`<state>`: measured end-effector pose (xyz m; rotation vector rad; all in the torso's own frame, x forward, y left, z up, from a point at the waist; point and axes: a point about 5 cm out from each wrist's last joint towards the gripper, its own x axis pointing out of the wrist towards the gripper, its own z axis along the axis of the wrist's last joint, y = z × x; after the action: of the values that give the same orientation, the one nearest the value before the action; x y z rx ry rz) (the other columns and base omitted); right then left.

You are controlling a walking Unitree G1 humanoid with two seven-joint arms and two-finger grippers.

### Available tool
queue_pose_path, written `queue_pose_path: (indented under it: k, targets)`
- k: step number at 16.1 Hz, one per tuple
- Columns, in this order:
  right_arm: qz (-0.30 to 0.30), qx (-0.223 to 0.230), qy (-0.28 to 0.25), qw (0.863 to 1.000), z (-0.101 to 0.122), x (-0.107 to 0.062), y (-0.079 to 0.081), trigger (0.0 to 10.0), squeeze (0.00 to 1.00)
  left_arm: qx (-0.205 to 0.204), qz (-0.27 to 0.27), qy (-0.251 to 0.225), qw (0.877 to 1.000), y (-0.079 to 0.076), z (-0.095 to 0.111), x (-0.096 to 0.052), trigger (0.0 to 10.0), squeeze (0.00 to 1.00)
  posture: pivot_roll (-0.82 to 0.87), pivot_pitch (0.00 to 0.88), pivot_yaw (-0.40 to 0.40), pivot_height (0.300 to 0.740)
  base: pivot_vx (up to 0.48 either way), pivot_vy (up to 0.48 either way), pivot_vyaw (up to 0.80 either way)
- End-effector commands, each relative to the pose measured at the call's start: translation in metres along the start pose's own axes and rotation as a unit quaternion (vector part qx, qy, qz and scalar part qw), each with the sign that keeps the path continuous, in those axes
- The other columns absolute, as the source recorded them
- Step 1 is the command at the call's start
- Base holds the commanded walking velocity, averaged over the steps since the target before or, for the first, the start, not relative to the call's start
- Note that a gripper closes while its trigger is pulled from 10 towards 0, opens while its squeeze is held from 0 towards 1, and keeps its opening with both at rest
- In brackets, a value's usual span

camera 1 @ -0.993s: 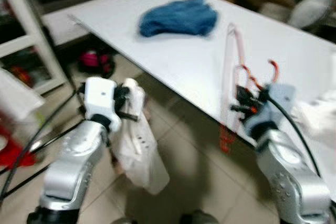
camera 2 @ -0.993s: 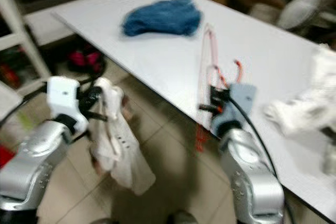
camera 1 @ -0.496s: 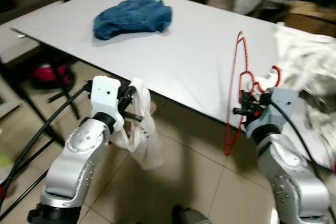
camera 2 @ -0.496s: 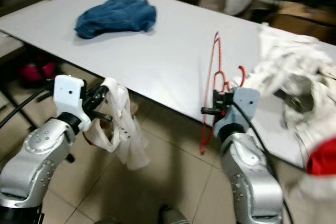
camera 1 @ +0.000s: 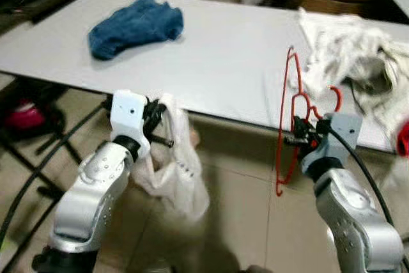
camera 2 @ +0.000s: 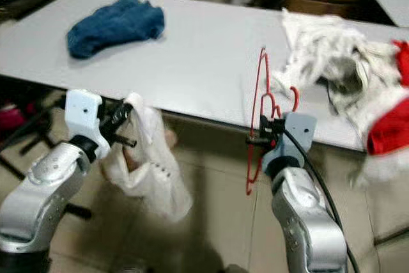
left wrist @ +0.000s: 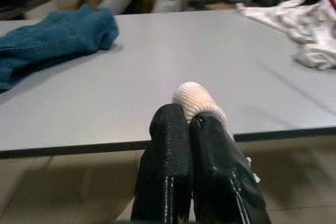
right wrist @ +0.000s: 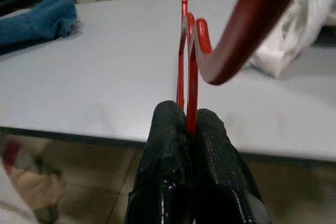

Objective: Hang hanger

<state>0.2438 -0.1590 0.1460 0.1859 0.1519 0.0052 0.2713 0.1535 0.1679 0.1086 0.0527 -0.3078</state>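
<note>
My right gripper (right wrist: 191,121) has black fingers (right wrist: 163,156) with a fine grainy, slightly shiny rubber look, pinching the red hanger (camera 1: 287,126), which looks like smooth glossy plastic. My left gripper (left wrist: 188,121) pinches a white garment (camera 2: 150,174) of soft cloth with a ribbed knit edge. The counter (camera 1: 230,62) is smooth, matt and pale grey. On it lies a blue cloth (camera 1: 134,25), rough like denim. My arms are brushed silver metal.

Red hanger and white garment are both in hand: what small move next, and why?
Probably bring the right end effector leftward so the red hanger meets the white garment pinched by the left end effector; they hang apart below the table edge.
</note>
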Motion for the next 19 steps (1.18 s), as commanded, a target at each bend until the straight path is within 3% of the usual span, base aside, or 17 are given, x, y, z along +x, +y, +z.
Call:
queue_pose_path:
  k: [1,5,8,11,14,16,19]
  targets:
    - [0.002,-0.004,-0.011,1.000,0.005,0.000,0.003,10.0,0.00,0.002,-0.001,0.006,1.000,0.001,-0.002,-0.002,10.0,0.00,-0.05,0.094,-0.001,0.740,0.000,0.356,-0.80]
    - [0.015,-0.024,-0.011,1.000,0.002,0.007,0.008,10.0,0.00,0.018,0.007,0.007,1.000,0.000,-0.004,-0.006,10.0,0.00,-0.05,0.066,-0.015,0.740,0.000,-0.337,-0.32]
    - [0.009,-0.031,-0.023,0.999,0.007,0.007,0.007,10.0,0.00,0.007,0.007,-0.006,1.000,0.006,0.001,0.006,10.0,0.00,-0.06,0.037,0.015,0.740,0.000,0.000,0.00]
    - [0.012,-0.035,-0.025,0.999,0.004,0.004,0.005,10.0,0.00,0.000,0.001,-0.005,1.000,0.006,0.000,0.008,10.0,0.00,-0.07,0.025,0.042,0.740,0.000,0.000,0.00]
    - [0.020,-0.026,-0.018,0.999,-0.001,0.007,0.009,10.0,0.00,0.007,-0.002,-0.008,1.000,0.005,0.000,0.011,10.0,0.00,-0.05,0.008,0.028,0.740,0.000,0.394,0.00]
    - [0.029,-0.044,-0.013,0.999,-0.004,0.010,0.013,10.0,0.00,0.011,0.001,-0.006,1.000,0.007,-0.002,0.012,10.0,0.00,-0.07,0.000,0.042,0.740,0.000,0.439,0.00]
    - [0.014,-0.034,-0.023,0.999,0.000,0.009,0.006,10.0,0.00,0.010,-0.008,-0.015,1.000,0.005,0.002,0.019,10.0,0.00,-0.07,0.000,0.047,0.740,0.000,0.442,0.00]
